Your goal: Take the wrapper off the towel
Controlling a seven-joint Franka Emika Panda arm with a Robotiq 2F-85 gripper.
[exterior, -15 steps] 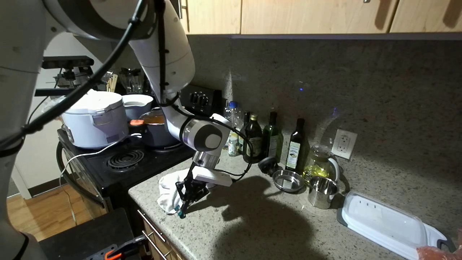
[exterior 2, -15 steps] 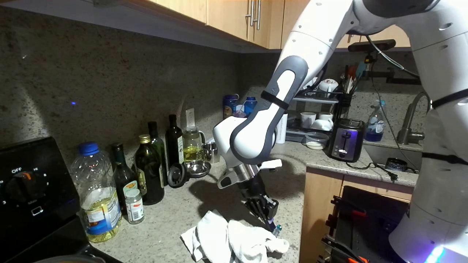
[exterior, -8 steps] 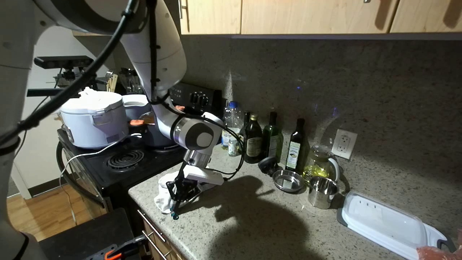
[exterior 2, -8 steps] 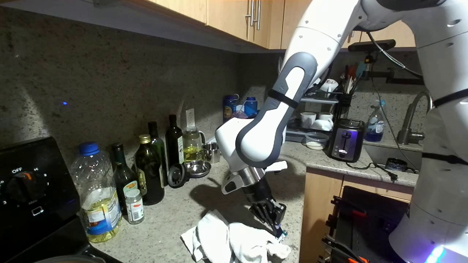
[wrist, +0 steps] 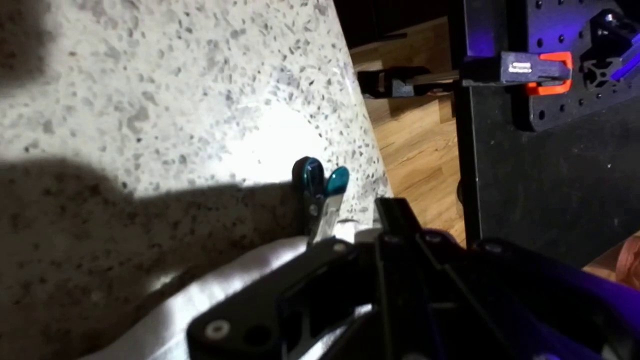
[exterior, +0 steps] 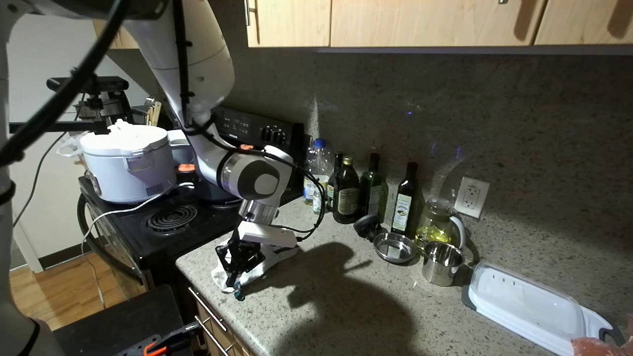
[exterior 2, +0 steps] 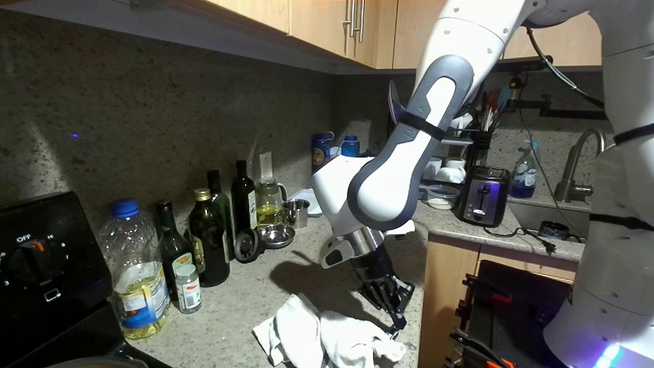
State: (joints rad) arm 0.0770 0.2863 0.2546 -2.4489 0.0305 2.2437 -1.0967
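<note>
Fingers look closed, empty, beside teal clip near counter's front edge. Snagged towel could drag it over.

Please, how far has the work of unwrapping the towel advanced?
Done: most of the visible white towel looks uncovered, lying rumpled. In hand: the gripper looks shut close beside a teal-ended piece, perhaps what must come off; nothing shows gripped. Left, probably: removing that piece; whether it is attached to the towel is hidden.
</note>
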